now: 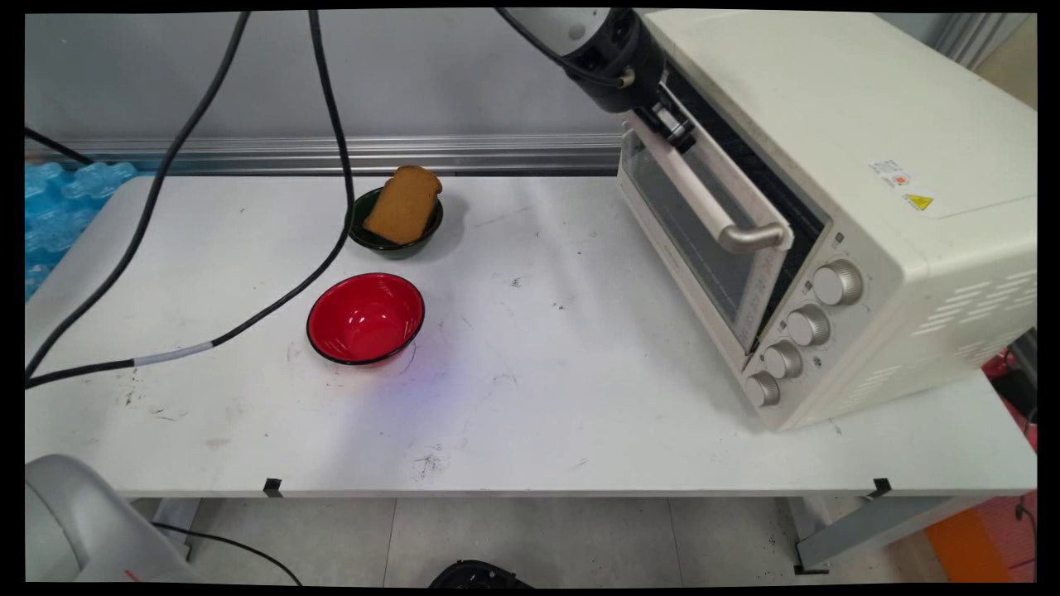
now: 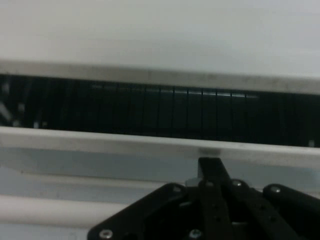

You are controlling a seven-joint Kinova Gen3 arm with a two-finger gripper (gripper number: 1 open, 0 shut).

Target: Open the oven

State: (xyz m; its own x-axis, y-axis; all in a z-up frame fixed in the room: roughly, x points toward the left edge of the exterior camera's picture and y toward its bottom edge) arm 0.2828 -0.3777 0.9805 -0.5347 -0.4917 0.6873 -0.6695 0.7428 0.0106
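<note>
Red bowl (image 1: 365, 319) nearest camera | gripper (image 1: 675, 126) at oven door's (image 1: 704, 240) top edge, fingers shut | door: stiff, hinged; handle (image 1: 712, 207) offers grip

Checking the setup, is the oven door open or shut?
Partly open: the door tilts out from the oven, a dark gap along its top edge.
</note>
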